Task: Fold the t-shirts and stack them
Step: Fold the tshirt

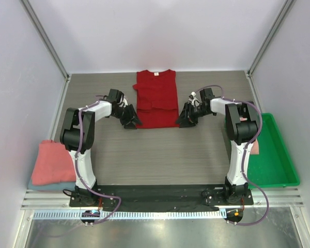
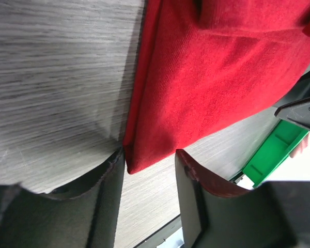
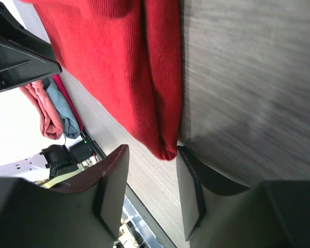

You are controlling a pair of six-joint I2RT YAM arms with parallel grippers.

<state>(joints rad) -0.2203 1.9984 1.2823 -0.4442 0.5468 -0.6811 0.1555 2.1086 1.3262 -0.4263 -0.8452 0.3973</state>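
A deep red t-shirt (image 1: 156, 99) lies flat at the back middle of the table, sleeves folded in. My left gripper (image 1: 133, 123) is open at the shirt's near left corner (image 2: 137, 165), which lies between its fingers (image 2: 108, 201). My right gripper (image 1: 181, 121) is open at the near right corner (image 3: 165, 150), which lies between its fingers (image 3: 188, 191). A salmon-pink shirt (image 1: 51, 163) lies folded on a pale blue-grey one (image 1: 46, 186) at the table's left front edge; both show in the right wrist view (image 3: 49, 111).
A bright green plastic tray (image 1: 276, 155) stands at the right, with a bit of pink cloth (image 1: 254, 147) behind the right arm. White walls enclose the table on three sides. The tray also shows in the left wrist view (image 2: 271, 150).
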